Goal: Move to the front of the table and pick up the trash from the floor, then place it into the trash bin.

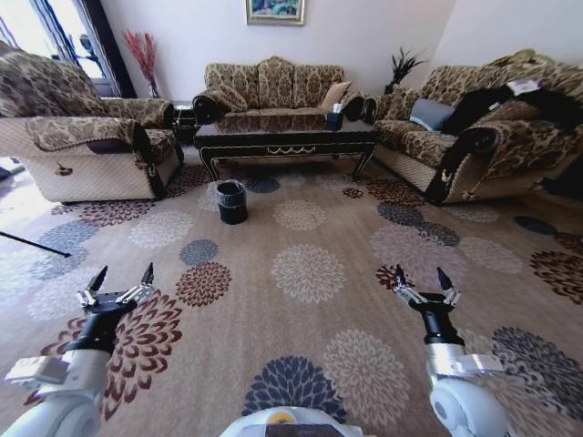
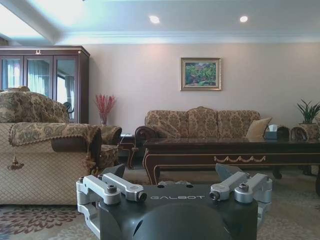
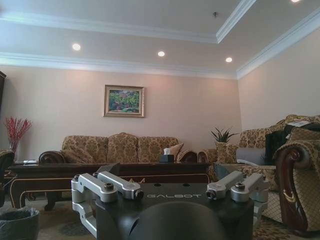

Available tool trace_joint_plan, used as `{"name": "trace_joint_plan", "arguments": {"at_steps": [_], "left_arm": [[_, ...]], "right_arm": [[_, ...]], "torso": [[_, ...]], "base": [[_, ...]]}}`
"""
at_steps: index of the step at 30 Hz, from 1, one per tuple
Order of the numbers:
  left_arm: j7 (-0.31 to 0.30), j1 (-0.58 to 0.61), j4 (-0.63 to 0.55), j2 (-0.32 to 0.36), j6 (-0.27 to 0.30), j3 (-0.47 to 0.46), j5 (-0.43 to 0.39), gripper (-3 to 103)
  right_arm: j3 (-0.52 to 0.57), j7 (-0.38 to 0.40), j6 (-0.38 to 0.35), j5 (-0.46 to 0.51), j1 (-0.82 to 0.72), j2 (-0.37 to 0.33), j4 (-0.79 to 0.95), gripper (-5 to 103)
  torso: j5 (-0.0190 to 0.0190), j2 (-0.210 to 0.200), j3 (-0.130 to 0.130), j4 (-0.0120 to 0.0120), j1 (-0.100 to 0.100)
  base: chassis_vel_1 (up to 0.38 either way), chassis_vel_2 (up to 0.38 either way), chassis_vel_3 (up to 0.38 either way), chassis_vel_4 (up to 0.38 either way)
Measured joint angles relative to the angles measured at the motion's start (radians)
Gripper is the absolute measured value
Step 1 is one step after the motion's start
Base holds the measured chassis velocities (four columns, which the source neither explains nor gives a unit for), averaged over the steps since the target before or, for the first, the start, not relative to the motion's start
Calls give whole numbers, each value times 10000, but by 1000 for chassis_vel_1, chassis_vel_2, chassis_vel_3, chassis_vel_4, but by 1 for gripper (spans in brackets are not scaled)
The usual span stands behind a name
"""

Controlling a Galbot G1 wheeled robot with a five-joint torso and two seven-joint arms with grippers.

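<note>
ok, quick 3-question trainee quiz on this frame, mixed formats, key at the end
1. True or false: the trash bin stands on the table.
2. Multiple choice: the left gripper and right gripper are A) both open and empty, B) both shut, C) left shut on a bottle.
3. Fill in: the dark tissue box sits on the ____.

Key: 1 false, the bin is on the floor in front of the table. 2 A. 3 table.
</note>
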Motion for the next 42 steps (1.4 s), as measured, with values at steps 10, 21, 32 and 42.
{"name": "trace_joint_plan", "arguments": {"at_steps": [10, 21, 32, 42], "left_arm": [[8, 0, 0, 0, 0, -1, 4, 100], [9, 0, 1, 0, -1, -1, 11, 100], [10, -1, 0, 0, 0, 0, 12, 100], [9, -1, 1, 0, 1, 0, 12, 100]], "right_arm": [[0, 0, -5, 5, -3, 2, 6, 100], [0, 0, -11, 9, -3, 4, 6, 100], [1, -2, -11, 9, -3, 3, 6, 100], [0, -3, -12, 10, -3, 4, 5, 100]], "torso": [[0, 334, 257, 0, 79], [0, 813, 645, -1, 170], [0, 1271, 989, 0, 286], [0, 1697, 1314, 0, 386]], "base": [[0, 0, 0, 0], [0, 0, 0, 0], [0, 0, 0, 0], [0, 0, 0, 0]]}}
